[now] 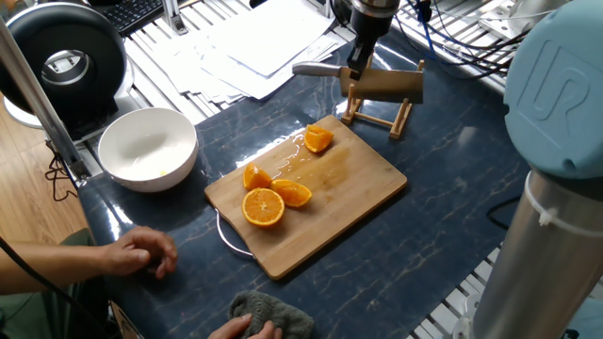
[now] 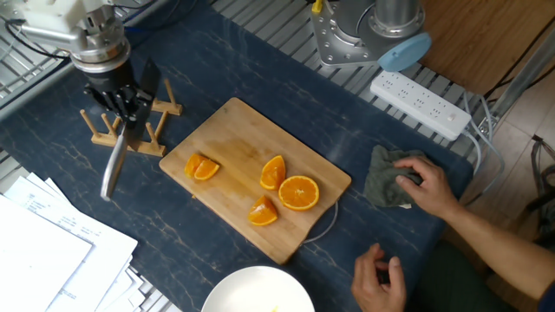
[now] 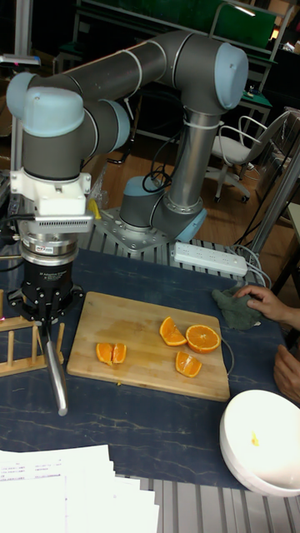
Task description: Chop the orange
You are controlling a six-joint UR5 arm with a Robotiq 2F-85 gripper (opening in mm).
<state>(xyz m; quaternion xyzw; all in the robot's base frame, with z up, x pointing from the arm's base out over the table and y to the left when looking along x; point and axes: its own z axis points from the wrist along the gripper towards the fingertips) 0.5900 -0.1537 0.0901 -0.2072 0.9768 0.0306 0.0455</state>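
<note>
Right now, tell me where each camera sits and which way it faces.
One fixed view: high beside the arm, facing across the board at the gripper with the knife over the rack.
The other fixed view: high on the opposite side, facing the robot's base; gripper at left.
Tall fixed view: low at the table's paper edge, facing the whole arm.
All share the board and orange pieces.

Across the top of the tall fixed view runs the thick grey tubular robot arm (image 3: 158, 62), its joints capped in pale blue. Lower left sits a white ribbed wrist block (image 3: 55, 206), and below it the black two-finger gripper (image 3: 48, 326). Black cables trail near the silver base at centre.
</note>
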